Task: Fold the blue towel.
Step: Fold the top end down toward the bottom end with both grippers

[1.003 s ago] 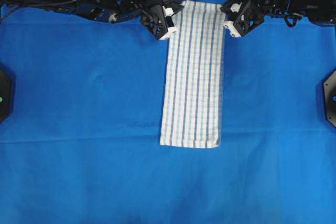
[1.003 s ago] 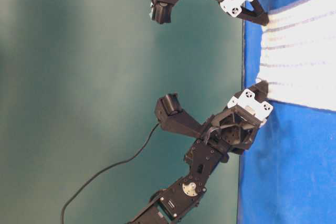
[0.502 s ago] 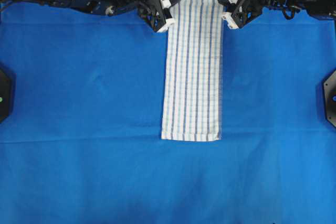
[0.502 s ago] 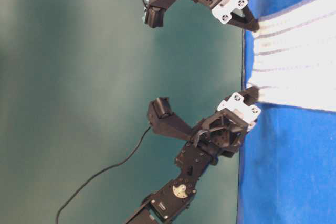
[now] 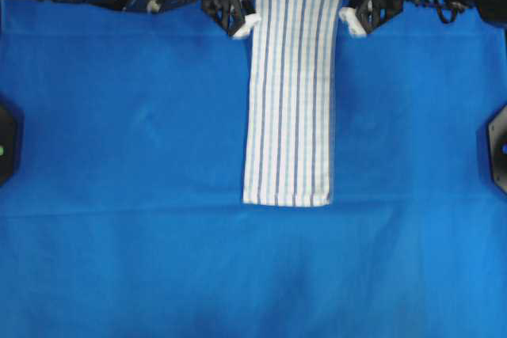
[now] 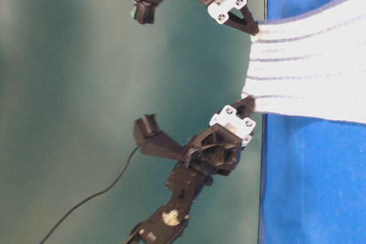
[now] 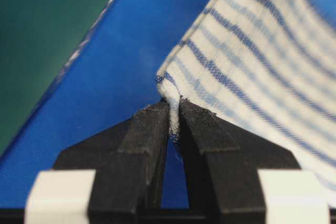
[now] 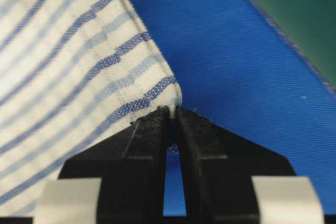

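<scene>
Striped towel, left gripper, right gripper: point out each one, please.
Striped towel (image 5: 289, 93): overhead view, middle of the flat strip.
Left gripper (image 7: 174, 124): left wrist view, between tips pinching a corner.
Right gripper (image 8: 172, 116): right wrist view, between tips pinching a corner.

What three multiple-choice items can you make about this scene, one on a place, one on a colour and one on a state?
1. Where does each tool grip the blue towel?
A. At its two far corners, at the top of the overhead view
B. At the middle of its long sides
C. At its near end, toward the bottom of the overhead view

2. What colour are the towel's stripes?
A. Red and green
B. Dark blue and light blue
C. Black and yellow

3. How is the left tool now?
A. Wide open above the towel
B. Shut on nothing
C. Shut on a corner of the towel

Answers:
1. A: the left tool and the right tool each pinch one corner at the towel's far end.
2. B: both wrist views show dark and light blue lines on white cloth.
3. C: the left wrist view shows cloth squeezed between the closed fingers.
</scene>
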Robot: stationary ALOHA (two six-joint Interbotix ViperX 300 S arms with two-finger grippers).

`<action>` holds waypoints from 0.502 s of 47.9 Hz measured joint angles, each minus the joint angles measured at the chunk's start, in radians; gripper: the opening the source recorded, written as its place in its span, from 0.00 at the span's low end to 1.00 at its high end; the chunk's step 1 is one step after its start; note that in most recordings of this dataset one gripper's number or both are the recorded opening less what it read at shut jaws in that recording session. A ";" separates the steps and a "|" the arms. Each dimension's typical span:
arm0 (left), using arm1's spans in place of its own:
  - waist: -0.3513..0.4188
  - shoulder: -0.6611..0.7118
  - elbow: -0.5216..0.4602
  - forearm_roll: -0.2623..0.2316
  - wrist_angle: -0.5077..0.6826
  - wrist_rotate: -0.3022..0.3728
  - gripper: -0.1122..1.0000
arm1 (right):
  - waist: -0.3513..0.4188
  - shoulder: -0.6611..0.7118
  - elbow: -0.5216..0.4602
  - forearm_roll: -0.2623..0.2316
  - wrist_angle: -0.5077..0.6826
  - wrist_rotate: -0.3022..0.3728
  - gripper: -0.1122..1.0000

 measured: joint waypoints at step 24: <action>-0.204 -0.164 0.192 0.000 -0.012 -0.002 0.14 | 0.278 -0.219 0.130 0.109 0.126 0.008 0.17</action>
